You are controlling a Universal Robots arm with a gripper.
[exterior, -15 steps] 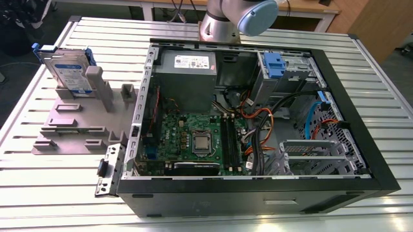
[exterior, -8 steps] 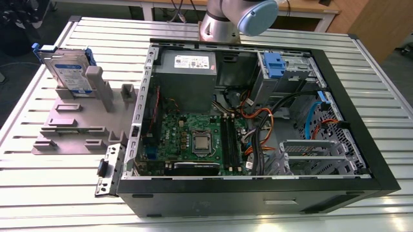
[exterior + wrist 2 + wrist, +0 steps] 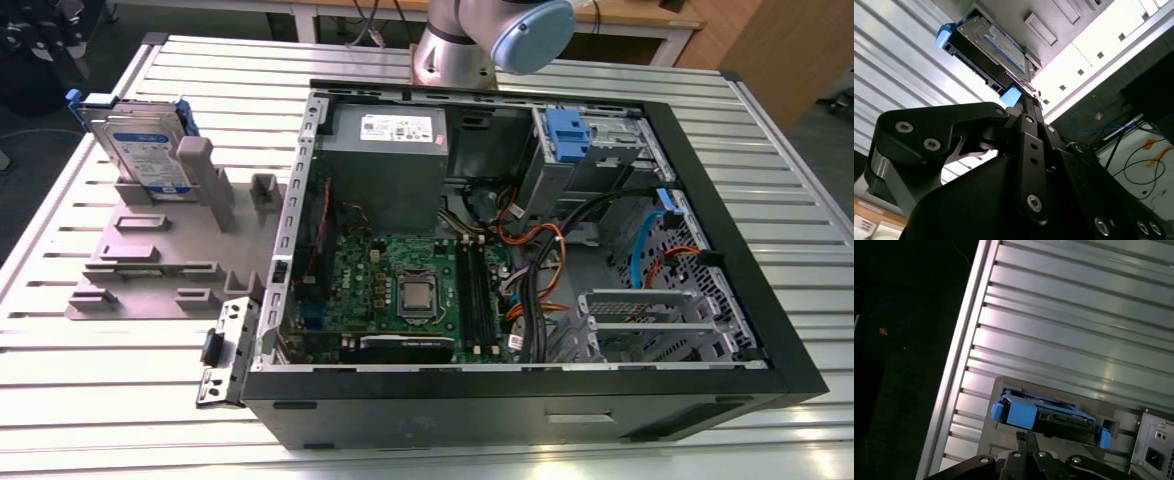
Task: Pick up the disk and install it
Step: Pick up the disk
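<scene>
At the exterior view's far left, the disk stands upright in a grey stand on the desk. In the first wrist view the tool, closed together and empty, is near it.

A slatted metal bench carried an open black computer case lying on its side. Inside it, a grey power supply sat above a green motherboard with a bare processor near its middle. A blue plastic tab stood in the drive bay toward the exterior view's right, and orange and black cables ran between the bay and the board, with a blue cable further right. A grey moulded stand rested on the bench just beside the case, on the exterior view's left. A wooden desk stood behind the bench
</scene>
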